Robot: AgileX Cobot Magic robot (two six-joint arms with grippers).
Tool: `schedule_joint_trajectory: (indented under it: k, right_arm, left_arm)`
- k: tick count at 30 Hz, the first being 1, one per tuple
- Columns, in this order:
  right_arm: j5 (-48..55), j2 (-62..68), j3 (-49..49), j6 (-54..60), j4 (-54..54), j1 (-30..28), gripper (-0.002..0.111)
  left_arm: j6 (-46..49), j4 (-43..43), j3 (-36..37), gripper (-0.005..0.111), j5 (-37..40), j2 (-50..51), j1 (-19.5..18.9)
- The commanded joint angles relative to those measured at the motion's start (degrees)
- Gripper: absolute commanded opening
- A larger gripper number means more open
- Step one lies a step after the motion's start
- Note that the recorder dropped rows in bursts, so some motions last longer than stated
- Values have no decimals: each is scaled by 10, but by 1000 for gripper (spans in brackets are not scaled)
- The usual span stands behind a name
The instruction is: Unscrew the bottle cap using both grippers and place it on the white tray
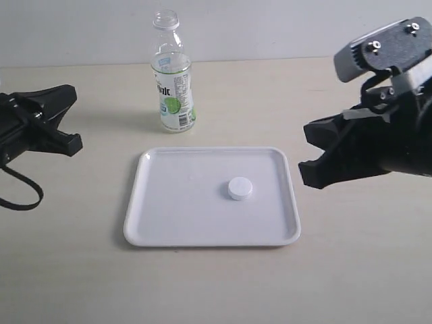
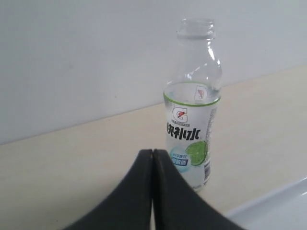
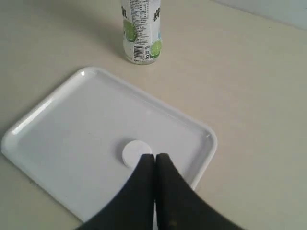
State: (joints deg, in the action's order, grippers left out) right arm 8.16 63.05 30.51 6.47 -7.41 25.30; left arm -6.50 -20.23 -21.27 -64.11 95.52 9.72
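Note:
The clear bottle (image 1: 173, 77) with its lime label stands upright and uncapped on the table behind the white tray (image 1: 155, 223). On the tray, right of its middle, lies the small white bottle cap (image 1: 239, 188). My left gripper (image 1: 73, 115) is in the air at the left edge, shut and empty, pointing toward the bottle (image 2: 193, 115). My right gripper (image 1: 305, 154) hovers off the tray's right side, shut with nothing in it. In the right wrist view the right gripper (image 3: 154, 156) sits just before the cap (image 3: 134, 153) on the tray (image 3: 57, 129), with the bottle (image 3: 141, 33) beyond.
A pale wall runs behind the beige table. A black cable (image 1: 20, 196) loops under the left arm at the left edge. The tray's corner (image 2: 283, 206) shows in the left wrist view.

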Motion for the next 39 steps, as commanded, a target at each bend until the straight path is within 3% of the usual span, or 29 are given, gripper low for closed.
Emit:
schedule_joint_trajectory:
  k: [1,13,23,27,35,39]
  right_arm:
    - [3,-61,-16,-20,-2,0,0]
    - [3,-86,-16,-20,-2,0,0]
    - [3,-86,-16,-20,-2,0,0]
    - [3,-86,-16,-20,-2,0,0]
    - [3,-86,-16,-20,-2,0,0]
    - [1,-86,-16,-20,-2,0,0]
  left_arm:
    - [-1,0,59,0,-59,-44,2]
    - [28,4,206,0,-59,-245,2]
    - [14,-31,213,0,-53,-370,2]
    - [-2,-10,213,0,0,-402,2]
    - [-12,113,213,0,130,-485,2]
    - [-12,117,213,0,179,-532,2]
